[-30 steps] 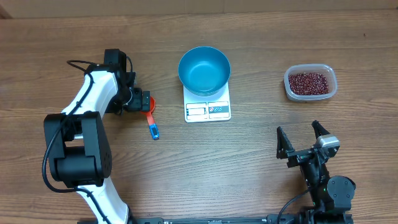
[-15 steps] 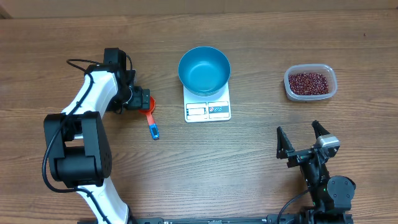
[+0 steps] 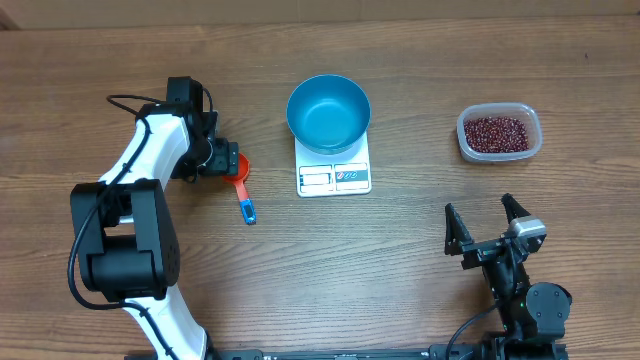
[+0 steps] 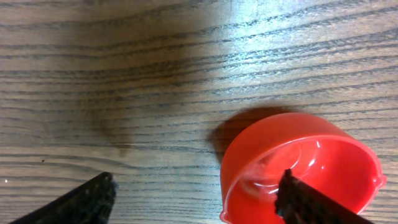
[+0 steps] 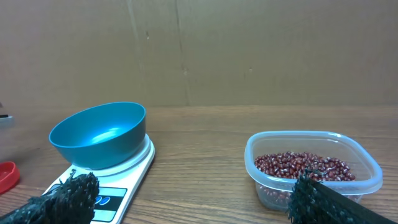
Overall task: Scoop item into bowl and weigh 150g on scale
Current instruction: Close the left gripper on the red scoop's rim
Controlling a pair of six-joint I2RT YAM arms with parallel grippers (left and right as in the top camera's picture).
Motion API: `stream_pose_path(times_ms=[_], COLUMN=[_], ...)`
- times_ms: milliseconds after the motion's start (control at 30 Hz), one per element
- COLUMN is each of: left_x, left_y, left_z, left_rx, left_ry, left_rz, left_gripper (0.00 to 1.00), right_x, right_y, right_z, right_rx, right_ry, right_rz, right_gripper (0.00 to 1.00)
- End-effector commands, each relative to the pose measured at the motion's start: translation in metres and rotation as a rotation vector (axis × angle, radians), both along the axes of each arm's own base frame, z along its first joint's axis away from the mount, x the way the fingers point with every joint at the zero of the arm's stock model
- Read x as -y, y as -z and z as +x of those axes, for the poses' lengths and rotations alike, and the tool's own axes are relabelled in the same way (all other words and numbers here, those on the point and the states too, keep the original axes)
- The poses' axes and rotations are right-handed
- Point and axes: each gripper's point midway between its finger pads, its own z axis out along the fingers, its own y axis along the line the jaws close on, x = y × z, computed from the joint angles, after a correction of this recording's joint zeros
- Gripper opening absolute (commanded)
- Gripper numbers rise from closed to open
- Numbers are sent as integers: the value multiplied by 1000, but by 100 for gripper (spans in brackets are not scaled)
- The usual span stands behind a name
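Observation:
The blue bowl (image 3: pixel 328 112) stands on the white scale (image 3: pixel 334 177) at the table's middle; both also show in the right wrist view, bowl (image 5: pixel 99 134) on scale (image 5: pixel 121 183). Dark red beans (image 3: pixel 496 132) fill a clear tub (image 3: pixel 532 140) at the right. A red scoop cup (image 3: pixel 239 165) with a blue handle (image 3: pixel 246 206) lies left of the scale. My left gripper (image 3: pixel 222 160) is low over the cup (image 4: pixel 311 155), open, one finger (image 4: pixel 308 202) inside the cup and the other finger (image 4: pixel 78 202) on bare wood. My right gripper (image 3: pixel 485 226) hangs open near the front edge, holding nothing.
From the right wrist, the tub (image 5: pixel 311 186) of beans (image 5: pixel 301 163) sits just ahead on the right, the red scoop (image 5: pixel 6 175) at the far left edge. A cardboard wall (image 5: pixel 199 50) closes off the table's back.
The left gripper's fingers have drawn a little closer together at the red cup. Both arms, the scoop, bowl and tub stay where they were.

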Motion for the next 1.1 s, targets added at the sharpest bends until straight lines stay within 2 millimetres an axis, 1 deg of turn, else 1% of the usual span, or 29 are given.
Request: stream_pose_path(times_ms=[0,267,333,400,700,833,1000,1067], left_x=[0,0,0,0,1,5,4,4], left_y=[8,8,8,8,8,8,8,8], left_z=[-4,-4,-4,-4,-4,-4,-4,-4], left_rx=[-21,-22,-21,-21,-21,-20,-21,-20], left_ry=[-3,-3,-3,-3,-2,0,0,0], left_rz=[-2,-2,-3,-3,-11,-29,-28,-28], left_gripper=[80,76,72,66,56,50,39,37], right_x=[1,1,1,1,1,1,1,1], right_y=[4,4,4,4,4,4,4,4], right_z=[1,1,1,1,1,1,1,1], right_rx=[-6,-6,-6,-6,-6,-6,-6,-6], right_ry=[5,5,5,5,5,5,5,5], right_rz=[4,4,4,4,4,4,4,4], right_gripper=[100,100,100,100,100,100,100,100])
